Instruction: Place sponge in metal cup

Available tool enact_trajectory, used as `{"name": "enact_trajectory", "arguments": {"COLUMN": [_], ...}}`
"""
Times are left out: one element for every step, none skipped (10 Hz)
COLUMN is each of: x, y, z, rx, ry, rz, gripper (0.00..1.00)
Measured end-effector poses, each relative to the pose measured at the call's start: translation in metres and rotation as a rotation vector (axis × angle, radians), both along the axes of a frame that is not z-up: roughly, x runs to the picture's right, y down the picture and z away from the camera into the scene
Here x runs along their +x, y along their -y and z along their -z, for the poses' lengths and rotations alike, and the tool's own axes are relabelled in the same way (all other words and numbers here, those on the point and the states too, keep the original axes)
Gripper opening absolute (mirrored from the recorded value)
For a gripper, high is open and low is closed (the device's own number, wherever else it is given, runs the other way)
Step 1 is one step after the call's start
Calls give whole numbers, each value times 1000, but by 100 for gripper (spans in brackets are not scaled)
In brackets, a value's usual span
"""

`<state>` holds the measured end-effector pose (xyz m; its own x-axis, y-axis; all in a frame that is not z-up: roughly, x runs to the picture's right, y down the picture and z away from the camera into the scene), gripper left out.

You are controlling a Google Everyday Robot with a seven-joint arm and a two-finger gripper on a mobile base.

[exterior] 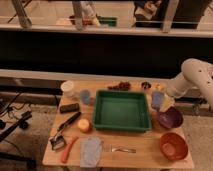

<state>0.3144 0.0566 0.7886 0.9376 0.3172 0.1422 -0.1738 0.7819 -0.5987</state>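
The sponge point(157, 99) is a blue-grey block just right of the green tray point(122, 125), at the tip of my arm. My gripper point(162, 100) reaches down from the right and is shut on the sponge, holding it well above the table. The metal cup point(145, 85) is small, dark and round. It stands at the table's back edge, a short way behind and left of the sponge, and nothing touches it.
A purple bowl point(170, 118) and a red bowl point(173, 145) sit below the gripper at the right. Left of the tray are a blue plastic cup point(85, 96), a white cup point(67, 89), an orange fruit point(83, 125), a carrot point(68, 149) and a grey cloth point(90, 151).
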Motion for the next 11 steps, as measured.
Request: {"name": "enact_trajectory", "arguments": {"x": [-6, -7, -9, -13, -19, -20, -20, -20, -20, -19, -12], "y": [5, 9, 11, 14, 18, 23, 29, 36, 42, 47, 51], "z": [-5, -8, -11, -14, -19, -22, -27, -33, -39, -44, -49], "rx": [1, 4, 9, 11, 24, 39, 60, 74, 87, 97, 99], "ry": [6, 8, 13, 22, 33, 38, 42, 46, 50, 51, 50], "rz": [3, 2, 5, 12, 21, 25, 31, 36, 40, 40, 41], "gripper": [6, 6, 6, 6, 6, 6, 6, 6, 6, 6, 6]}}
